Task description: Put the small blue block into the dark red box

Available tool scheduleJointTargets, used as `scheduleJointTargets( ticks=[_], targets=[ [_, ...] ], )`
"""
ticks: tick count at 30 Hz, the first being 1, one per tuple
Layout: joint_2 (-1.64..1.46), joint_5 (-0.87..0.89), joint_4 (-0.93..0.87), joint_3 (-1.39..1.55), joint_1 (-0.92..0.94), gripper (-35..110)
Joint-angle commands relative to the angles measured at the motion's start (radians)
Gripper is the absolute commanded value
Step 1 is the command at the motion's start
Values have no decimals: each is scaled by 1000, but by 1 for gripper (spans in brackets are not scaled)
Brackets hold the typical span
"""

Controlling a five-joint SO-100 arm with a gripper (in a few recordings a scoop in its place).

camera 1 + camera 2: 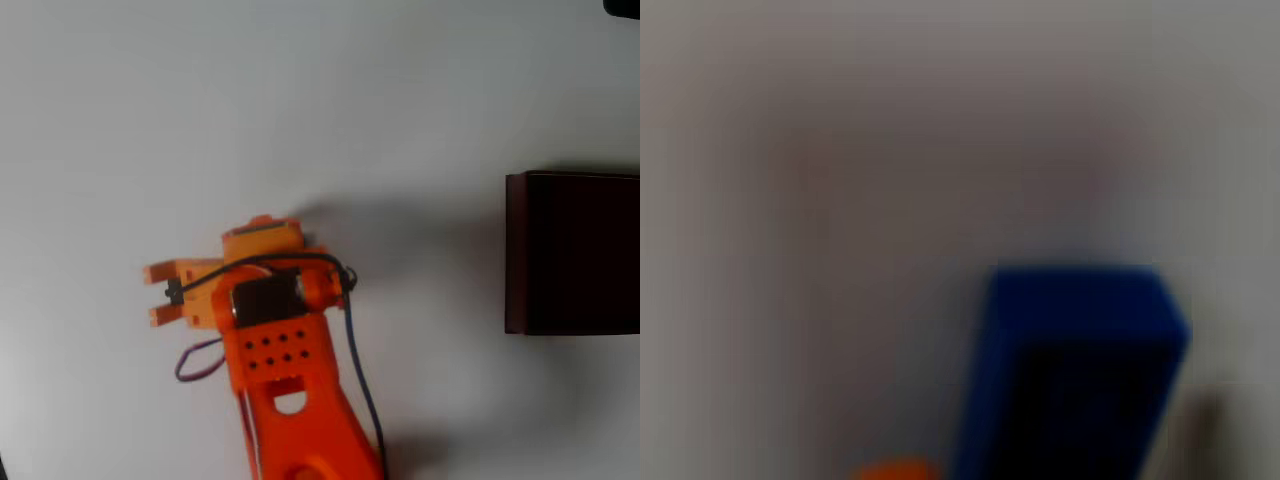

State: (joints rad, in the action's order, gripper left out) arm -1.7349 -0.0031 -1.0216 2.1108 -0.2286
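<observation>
My gripper [155,293] sits far left of the box [572,253]; block [1070,370] fills wrist view, finger state unclear.

Soft even light overhead; wrist view heavily blurred, dim.

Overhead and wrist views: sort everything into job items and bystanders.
Job items:
- small solid blue rectangular block, close to the wrist camera
- large dark red box with near-black interior, at right edge
- orange two-finger gripper

Bystanders:
- plain white table
- blue cable
</observation>
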Motion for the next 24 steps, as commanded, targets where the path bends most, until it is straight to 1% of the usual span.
scheduleJointTargets(
  ticks=[1,9,15,17,19,24],
  targets=[
    [15,-8,3,-49,-14,18],
    [86,-17,29,-66,21,16],
    [140,-6,23,-109,69,9],
    [146,-5,26,-118,89,4],
    [156,-2,21,-127,100,1],
    [141,20,28,-103,83,0]
  ],
)
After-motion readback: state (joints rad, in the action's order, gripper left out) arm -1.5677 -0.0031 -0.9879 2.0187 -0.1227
